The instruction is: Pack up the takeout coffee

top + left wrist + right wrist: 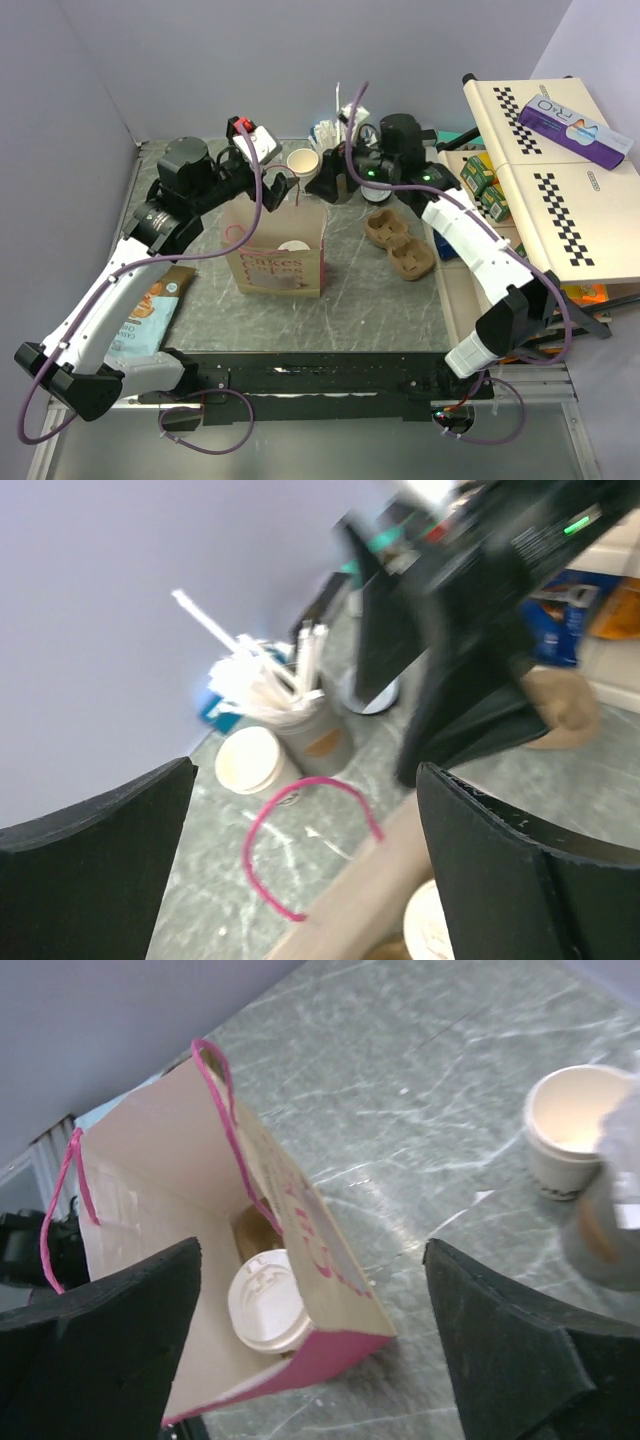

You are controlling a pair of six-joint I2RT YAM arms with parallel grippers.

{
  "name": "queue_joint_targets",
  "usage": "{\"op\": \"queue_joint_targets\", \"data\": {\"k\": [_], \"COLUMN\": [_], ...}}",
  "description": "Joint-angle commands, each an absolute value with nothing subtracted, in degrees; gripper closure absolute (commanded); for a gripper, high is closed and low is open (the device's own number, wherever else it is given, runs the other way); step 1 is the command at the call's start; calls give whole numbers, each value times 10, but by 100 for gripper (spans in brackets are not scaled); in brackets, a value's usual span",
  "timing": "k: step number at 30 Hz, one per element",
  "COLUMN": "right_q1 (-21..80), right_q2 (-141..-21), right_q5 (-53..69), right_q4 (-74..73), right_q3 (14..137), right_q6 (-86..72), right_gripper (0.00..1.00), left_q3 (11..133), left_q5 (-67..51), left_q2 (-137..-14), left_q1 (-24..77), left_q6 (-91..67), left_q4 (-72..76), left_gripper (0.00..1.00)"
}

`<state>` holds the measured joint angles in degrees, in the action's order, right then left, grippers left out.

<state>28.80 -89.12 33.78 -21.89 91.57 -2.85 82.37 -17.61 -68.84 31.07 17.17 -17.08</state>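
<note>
Here, our left hand hangs with its two fingers spread wide and nothing gripped. A pink handle of the paper bag shows in the gap below them. Our right hand is spread just as wide and also holds nothing, and it looks at a slant into the bag's open mouth. Both hands hover at the far side of the bag, the left one to the left and the right one to the right. The dark, blurred right arm fills much of the left wrist's view.

The takeout coffee stands inside the bag near its bottom. Only its round white lid shows, with a brown shape that we cannot identify beside it. The bag's tan walls and pink handles close it in on every side.

Just beyond the bag, an open paper cup stands on the grey marbled worktop, off-white outside and tan inside. A grey cup of straws stands just beside it. To the right of the bag lies a brown cardboard tray, and a snack packet lies near left, partly under the left arm.
</note>
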Motion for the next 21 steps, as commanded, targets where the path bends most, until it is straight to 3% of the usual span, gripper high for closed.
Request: {"op": "queue_joint_targets", "data": {"k": [1, 14, 20, 21], "right_q1": [257, 194, 192, 192], "right_q2": [-839, -831, -891, -917], "right_q5": [332, 239, 251, 266], "right_q4": [-230, -294, -262, -265], "right_q3": [941, 964, 992, 1011], "right_q6": [-8, 61, 137, 155], "right_gripper": [0, 1, 25, 33], "left_q3": [848, 891, 888, 887], "left_q5": [-99, -52, -108, -118], "left_q2": [-673, -697, -695, -695], "left_q1": [295, 189, 142, 138], "left_q6": [179, 136, 63, 64], "left_q4": [-162, -190, -201, -203], "left_gripper": [1, 1, 1, 1]}}
